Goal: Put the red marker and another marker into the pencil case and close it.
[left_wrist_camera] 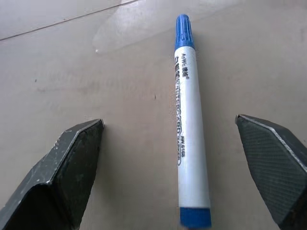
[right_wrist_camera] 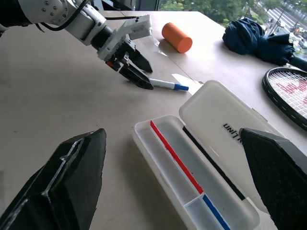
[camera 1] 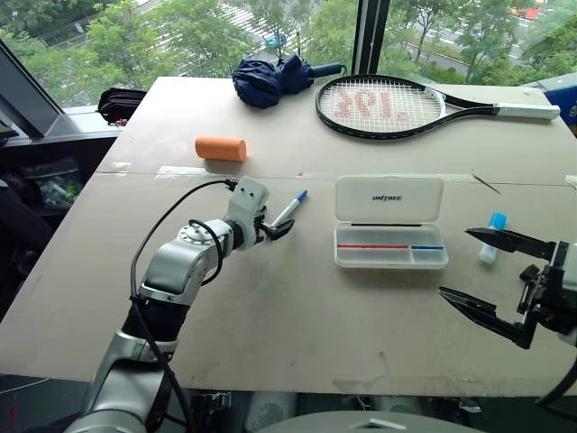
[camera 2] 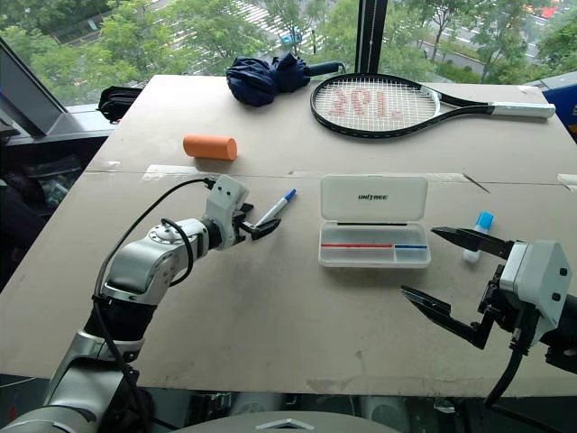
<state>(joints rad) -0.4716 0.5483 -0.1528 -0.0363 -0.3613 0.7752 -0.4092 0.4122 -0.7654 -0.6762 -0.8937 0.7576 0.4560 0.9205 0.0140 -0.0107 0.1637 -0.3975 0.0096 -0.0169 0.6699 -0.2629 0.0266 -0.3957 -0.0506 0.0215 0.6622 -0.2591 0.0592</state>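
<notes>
Left eye view: pencil case (camera 1: 389, 222) lies open near the worktop (camera 1: 270, 307) centre, lid back flat, logo up. Its tray holds a thin red strip along the long compartment and a short blue strip in the small end compartment; can't tell if the red strip is the red marker.

Another marker (camera 1: 290, 207), white barrel with blue cap, lies flat on the worktop just left of the case. Left gripper (camera 1: 273, 228) is at its near end, fingers spread; left wrist view shows the marker between the 2 fingers (left_wrist_camera: 62, 167), not pinched.

Right gripper (camera 1: 485, 280) hangs right of the case, jaws spread wide, holding nothing.

Small white tube with blue cap (camera 1: 492, 237) lies right of the case. Far side: orange cylinder (camera 1: 221, 149), folded blue umbrella (camera 1: 270, 79), tennis racket (camera 1: 397, 105).
</notes>
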